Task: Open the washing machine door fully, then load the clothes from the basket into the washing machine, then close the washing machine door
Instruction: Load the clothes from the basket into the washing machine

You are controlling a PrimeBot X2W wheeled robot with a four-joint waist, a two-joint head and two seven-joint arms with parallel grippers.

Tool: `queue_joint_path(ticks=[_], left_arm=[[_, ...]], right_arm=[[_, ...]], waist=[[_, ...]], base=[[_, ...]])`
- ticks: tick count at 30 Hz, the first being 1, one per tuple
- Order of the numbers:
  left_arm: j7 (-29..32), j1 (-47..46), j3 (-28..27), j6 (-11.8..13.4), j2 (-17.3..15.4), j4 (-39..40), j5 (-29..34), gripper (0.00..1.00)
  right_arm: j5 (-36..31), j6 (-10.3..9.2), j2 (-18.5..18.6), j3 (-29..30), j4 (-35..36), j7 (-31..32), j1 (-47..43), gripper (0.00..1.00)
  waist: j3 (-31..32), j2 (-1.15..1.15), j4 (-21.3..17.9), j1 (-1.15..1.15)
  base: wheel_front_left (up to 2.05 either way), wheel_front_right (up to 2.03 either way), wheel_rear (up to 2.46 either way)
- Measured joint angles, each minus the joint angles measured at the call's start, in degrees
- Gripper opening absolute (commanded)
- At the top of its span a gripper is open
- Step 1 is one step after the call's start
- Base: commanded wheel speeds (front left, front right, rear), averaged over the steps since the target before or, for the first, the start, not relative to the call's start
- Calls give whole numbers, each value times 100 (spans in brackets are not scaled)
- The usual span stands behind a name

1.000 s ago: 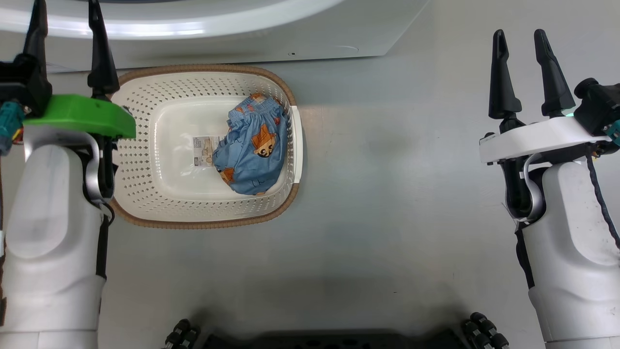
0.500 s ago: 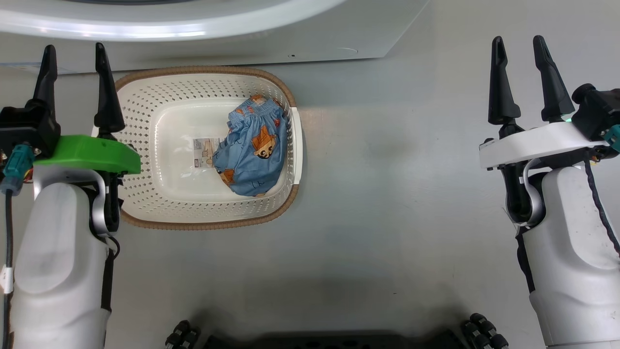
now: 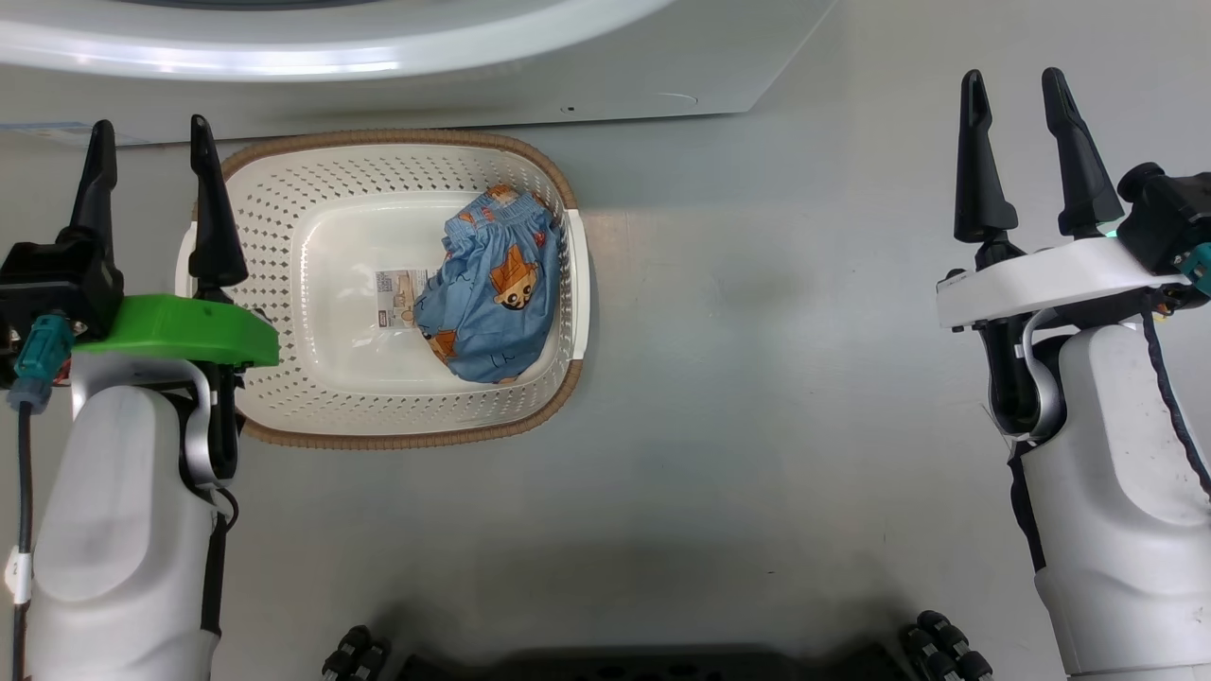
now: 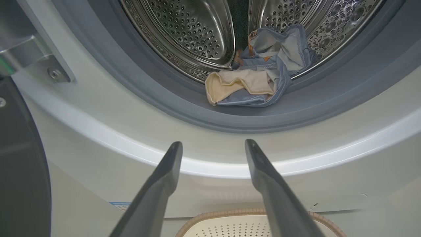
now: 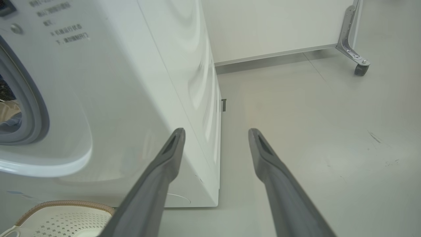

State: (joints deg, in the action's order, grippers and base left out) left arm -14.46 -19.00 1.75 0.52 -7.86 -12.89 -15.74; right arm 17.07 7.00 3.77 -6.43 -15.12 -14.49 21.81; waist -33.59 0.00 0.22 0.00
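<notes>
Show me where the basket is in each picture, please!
Head view: basket left of centre, holding blue clothes.
Left wrist view: basket at the bottom edge, in the middle.
Right wrist view: basket in the bottom left corner.
Shared landmark: the white washing machine, close to the basket's brown rim in every view.

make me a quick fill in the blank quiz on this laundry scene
The cream perforated plastic basket holds ____ light-blue animal-print garment.
A crumpled blue-and-cream garment lies inside the steel ____.
The left gripper and right gripper are both ____, not shut.
Missing: one; drum; open.
</notes>
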Motion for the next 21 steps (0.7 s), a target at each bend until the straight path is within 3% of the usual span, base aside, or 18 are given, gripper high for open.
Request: queue_joint_path(ticks=[21], left_arm=[[2,-36,47,-4,-9,260,4,100]], right_arm=[[0,0,-3,-8,3,0,0,100]], waist=[[-50,0,-50,0]], base=[[0,0,0]])
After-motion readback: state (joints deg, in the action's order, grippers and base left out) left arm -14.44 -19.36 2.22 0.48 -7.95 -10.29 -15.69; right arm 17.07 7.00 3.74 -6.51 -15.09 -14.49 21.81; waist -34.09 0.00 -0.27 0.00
